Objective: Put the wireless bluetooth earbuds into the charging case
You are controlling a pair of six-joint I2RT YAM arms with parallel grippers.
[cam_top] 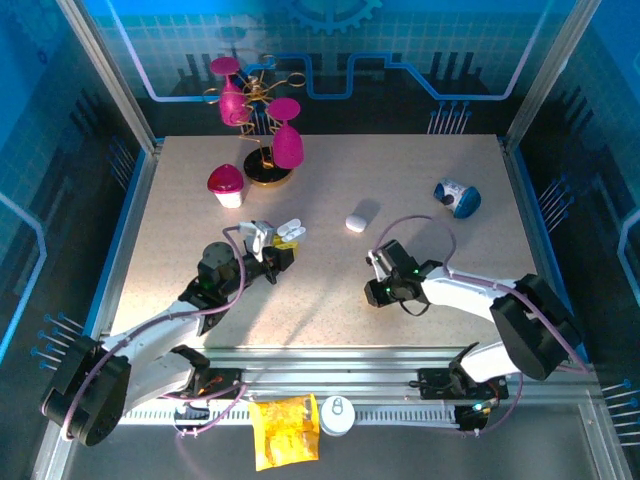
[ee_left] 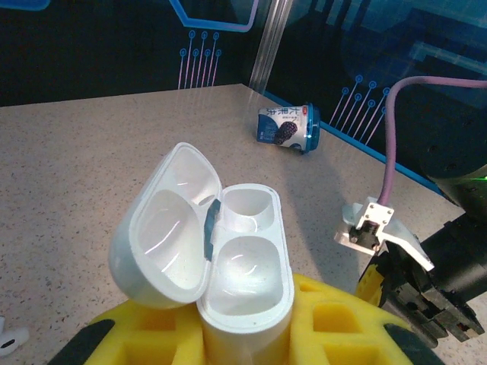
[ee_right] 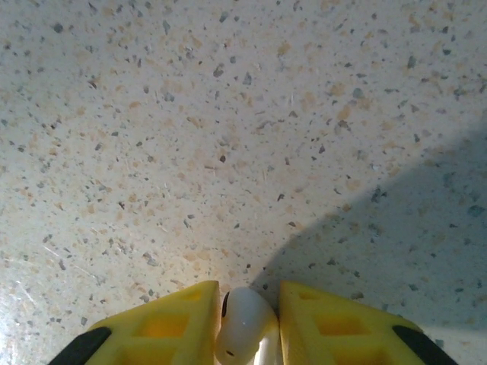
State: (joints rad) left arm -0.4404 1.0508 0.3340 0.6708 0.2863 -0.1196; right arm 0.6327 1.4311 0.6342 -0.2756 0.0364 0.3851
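Two grippers are at work over the speckled table point(cam_top: 420, 170). The left gripper point(ee_left: 243, 323) is clenched on the lower body of an open white charging case point(ee_left: 245, 262), which stands upright between its yellow fingers point(ee_left: 335, 308); the lid is hinged back to the left and both moulded wells are bare. In the overhead view this case point(cam_top: 288, 232) sits at the tip of the left gripper point(cam_top: 272, 248), left of table centre. The right gripper point(ee_right: 247, 308) points down at the tabletop, with one glossy white earbud point(ee_right: 242, 327) between its two open yellow fingers point(ee_right: 163, 323), the bud not yet held. From above, the right gripper point(cam_top: 383, 262) lies right of centre, well apart from the open case. A second earbud point(ee_left: 11, 339) lies on the table at the lower left edge of the left wrist view. A closed case point(cam_top: 360, 218) rests on the table between the two grippers, farther back. A blue can point(ee_left: 288, 127) lies on its side near the far right edge.
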